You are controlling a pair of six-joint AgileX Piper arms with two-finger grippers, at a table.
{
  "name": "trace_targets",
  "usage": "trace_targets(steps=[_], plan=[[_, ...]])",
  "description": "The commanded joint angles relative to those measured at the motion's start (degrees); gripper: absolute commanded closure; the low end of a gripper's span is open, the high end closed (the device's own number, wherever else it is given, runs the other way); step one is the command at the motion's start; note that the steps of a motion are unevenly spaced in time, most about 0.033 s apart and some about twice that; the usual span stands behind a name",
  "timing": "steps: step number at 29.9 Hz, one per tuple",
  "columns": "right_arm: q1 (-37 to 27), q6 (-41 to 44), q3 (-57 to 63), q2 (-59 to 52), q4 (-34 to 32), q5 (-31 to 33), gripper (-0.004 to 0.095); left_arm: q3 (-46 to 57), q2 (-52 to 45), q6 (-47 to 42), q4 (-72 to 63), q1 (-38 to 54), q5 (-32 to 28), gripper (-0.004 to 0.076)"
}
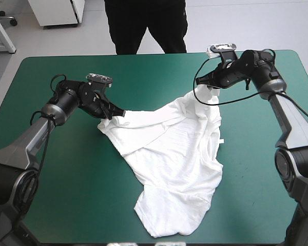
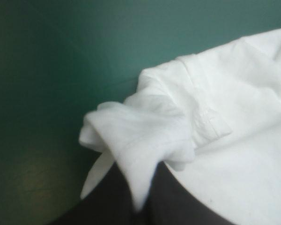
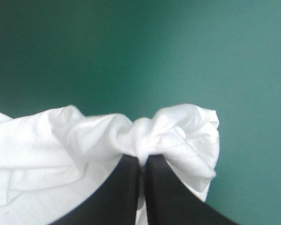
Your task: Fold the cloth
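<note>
Shows, across the middle of the high view, a white short-sleeved fabric T-shirt (image 1: pixel 174 164) lying loosely spread and wrinkled on the teal-green table cover (image 1: pixel 66 195); stretches from an upper edge held between the two arms down to a narrower, rumpled end near the frame's lower centre; lies flat over most of its area, with folds and creases gathered toward the upper part.

Grasps the garment's leftmost corner, left of the frame's centre, with the black, two-fingered, fin-shaped left gripper (image 1: pixel 113 114); reaches in from the frame's left, fingertips raised above the cover; appears in the left wrist view clenched (image 2: pixel 138 190) on a bunched, hemmed sleeve end, with a white tongue of fabric squeezed between the black fingers (image 2: pixel 182 206); spreads the rest of the shirt beside and ahead of that gripper, bare teal-green cover beyond it.

Pinches the opposite corner, in the frame's upper right, with the matching black right gripper (image 1: pixel 208 92); draws the cloth there up into a small peak above the flatter body of the shirt; reads in the right wrist view as all but closed (image 3: pixel 143 161), black fingers (image 3: pixel 117 197) nearly touching with a thin white fold between them; puffs a stitched, crumpled knot of fabric out just past the fingertips, against plain teal-green cover behind.
</note>
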Motion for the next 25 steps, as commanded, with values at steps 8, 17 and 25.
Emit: trace_targets(steps=[8,17,25], plan=[[-0.60,-3.44,-5.95,-0.70,-1.16,-1.37,0.0354,-6.26,-1.11,3.42,2.96,0.10,-3.39,0.0544],[-4.03,-3.44,-7.66,-9.64,-1.31,5.69,0.0237,-21.81,-2.21,2.02,14.64,0.10,11.47,0.0158],[-4.20,-2.78,0.40,-22.55,-2.10,9.93,0.0237,-21.72,-11.88,4.13,11.87,-0.03,17.74,0.0158]])
